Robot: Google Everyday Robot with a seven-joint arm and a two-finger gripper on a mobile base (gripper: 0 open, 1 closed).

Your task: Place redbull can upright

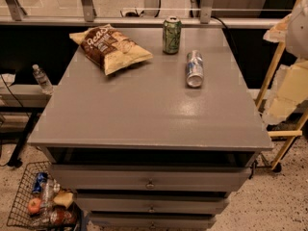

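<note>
– When you look at the table, how does the drink can lie?
– The redbull can (194,69) lies on its side on the right half of the grey table (144,109). Its round silver end is turned to the front. It is slim, of smooth metal, blue and silver.
– What is near it?
– A wider green can (172,34) stands upright behind it, a little to the left, not touching it. Further left lies a puffed, crinkled bag of chips (111,47), brown and pale yellow.
– And the gripper?
– The gripper (284,100) shows as pale cream shapes at the right edge, beside the table and not over its top, well apart from the redbull can. Whether it is wide or narrow, I cannot tell.
– How is the surface, and the room?
– The top is flat and painted, with a soft shine. Under it are drawers (150,179) with small round knobs. The floor (279,201) is speckled. At lower left a wire basket (19,196) holds bottles and other small things. A clear plastic bottle (42,78) stands on a low ledge at the left. Behind the table is a metal rail (96,20) with posts above it.
</note>
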